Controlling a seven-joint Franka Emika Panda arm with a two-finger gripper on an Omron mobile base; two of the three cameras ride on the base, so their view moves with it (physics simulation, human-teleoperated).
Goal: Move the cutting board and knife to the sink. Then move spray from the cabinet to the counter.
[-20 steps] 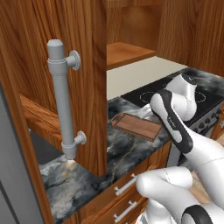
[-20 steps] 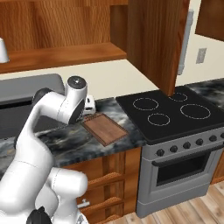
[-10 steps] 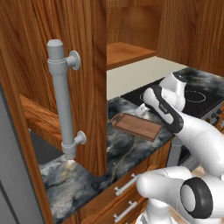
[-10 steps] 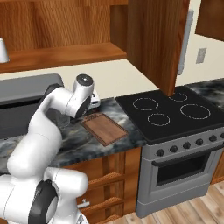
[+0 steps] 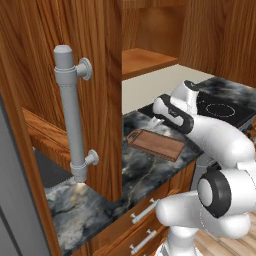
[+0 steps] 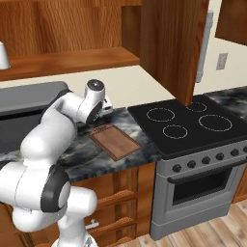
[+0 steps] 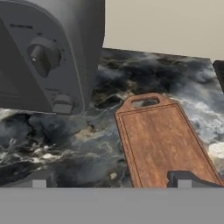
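Counter (image 7: 175, 78): cutting board (image 7: 164, 144) near front edge

Left base view: camera behind the arm on its left, facing forward and down, close beside the open cabinet door (image 5: 95, 90). Right base view: behind on the right, set about as far back, facing the worktop (image 6: 91, 147) and stove (image 6: 185, 126). Both share the cutting board (image 5: 156, 144) on the worktop. Hand view: low and near, looking along the board (image 7: 164, 146) toward the wall.
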